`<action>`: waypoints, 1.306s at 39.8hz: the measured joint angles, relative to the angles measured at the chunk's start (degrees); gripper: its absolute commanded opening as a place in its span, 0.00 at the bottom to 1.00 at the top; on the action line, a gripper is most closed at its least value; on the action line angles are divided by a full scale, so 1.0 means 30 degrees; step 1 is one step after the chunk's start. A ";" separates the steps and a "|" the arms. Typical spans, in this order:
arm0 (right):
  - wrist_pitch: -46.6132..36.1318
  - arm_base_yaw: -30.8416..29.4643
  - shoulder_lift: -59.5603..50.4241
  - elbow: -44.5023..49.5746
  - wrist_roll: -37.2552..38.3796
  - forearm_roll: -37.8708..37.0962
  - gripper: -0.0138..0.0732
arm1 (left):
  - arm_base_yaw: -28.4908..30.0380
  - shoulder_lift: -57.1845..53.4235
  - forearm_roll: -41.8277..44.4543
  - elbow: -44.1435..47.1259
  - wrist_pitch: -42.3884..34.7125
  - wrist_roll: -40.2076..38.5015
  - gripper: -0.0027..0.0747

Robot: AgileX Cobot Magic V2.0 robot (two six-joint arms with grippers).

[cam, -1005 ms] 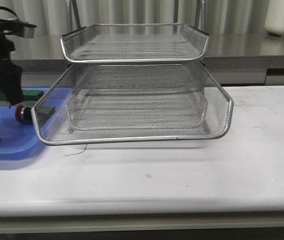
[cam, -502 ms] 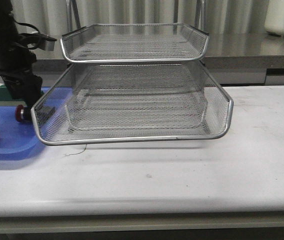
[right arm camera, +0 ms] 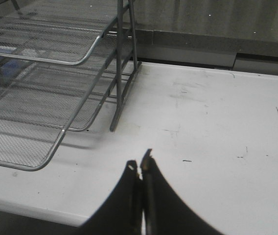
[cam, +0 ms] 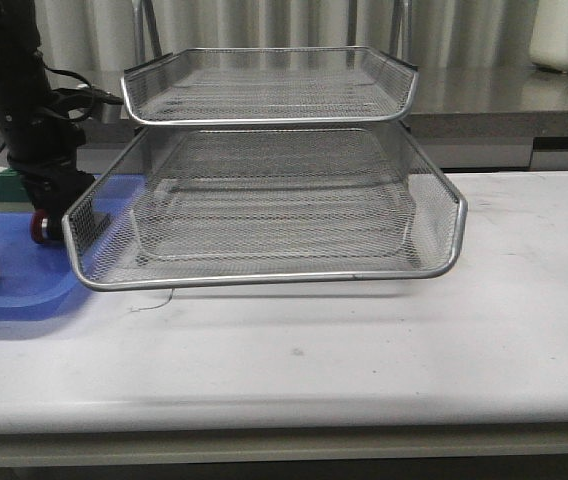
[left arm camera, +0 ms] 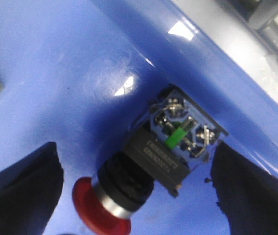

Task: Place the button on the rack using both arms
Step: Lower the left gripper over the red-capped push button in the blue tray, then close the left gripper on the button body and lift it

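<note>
Button (left arm camera: 144,183) now sits between the left arm's (cam: 24,110) lowered, parted jaws, ungrasped; right arm's (right arm camera: 140,169) jaws are together.

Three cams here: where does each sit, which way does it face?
Front: fixed, facing forward over the table at the rack; left arm shows.
Left wrist: on that arm, close above the button in the blue tray; open tool.
Right wrist: over the table, shut tool.
Shared: front and right wrist see the rack.
</note>
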 measured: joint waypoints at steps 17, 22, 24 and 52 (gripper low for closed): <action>0.0000 0.0000 0.0000 0.0000 0.0000 0.0000 0.09 | 0.0000 0.0602 -0.0112 -0.0161 -0.0302 -0.0004 0.67; 0.0000 0.0000 0.0000 0.0000 0.0000 0.0000 0.09 | 0.0000 0.0602 -0.0153 -0.0161 -0.0272 -0.0004 0.49; 0.0000 0.0000 0.0000 0.0000 0.0000 0.0000 0.09 | 0.0000 0.0602 -0.0153 -0.0161 -0.0317 -0.0004 0.43; 0.0000 0.0000 0.0000 0.0000 0.0000 0.0000 0.09 | 0.1233 -0.1602 0.0760 -0.2572 0.0794 -0.5305 0.30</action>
